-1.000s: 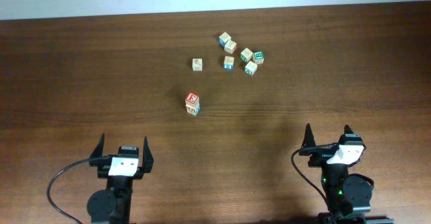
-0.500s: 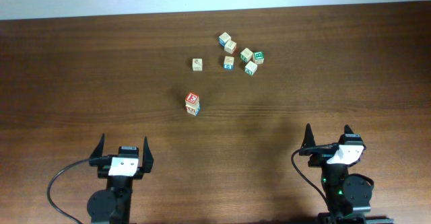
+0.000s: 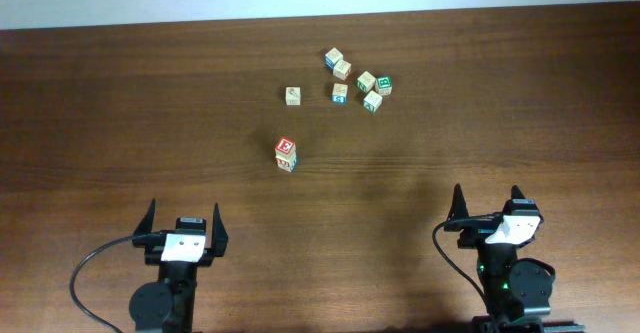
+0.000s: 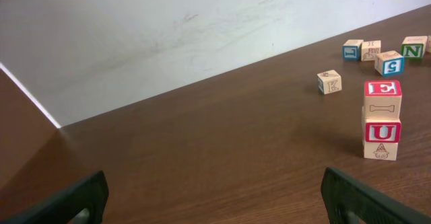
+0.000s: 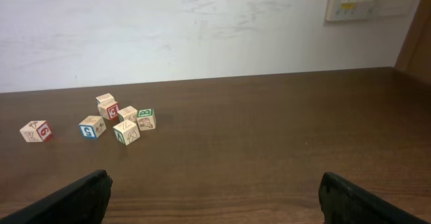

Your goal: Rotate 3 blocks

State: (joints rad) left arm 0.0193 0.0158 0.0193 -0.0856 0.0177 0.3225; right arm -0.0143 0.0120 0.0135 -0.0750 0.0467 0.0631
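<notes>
Well back from the blocks [image 3: 286, 150], left hand [image 3: 184, 206] and right hand [image 3: 487, 189] gape.

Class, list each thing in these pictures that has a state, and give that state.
Left gripper: open, empty.
Right gripper: open, empty.
E block: stacked on the U block.
U block: on another block, under the E block.
K block: alone, flat on the table.
Block cluster: bunched together on the table.

Bright, even, diffuse light. The pale wall [image 4: 168, 35] beyond the left gripper [image 4: 215, 204] looks washed out, and the desk [image 4: 202, 157] carries a soft sheen. The stacked blocks [image 4: 382, 120] ahead are sharp and throw a faint shadow. The gripper's fingertips [image 4: 81, 198] are dark and slightly blurred.
</notes>
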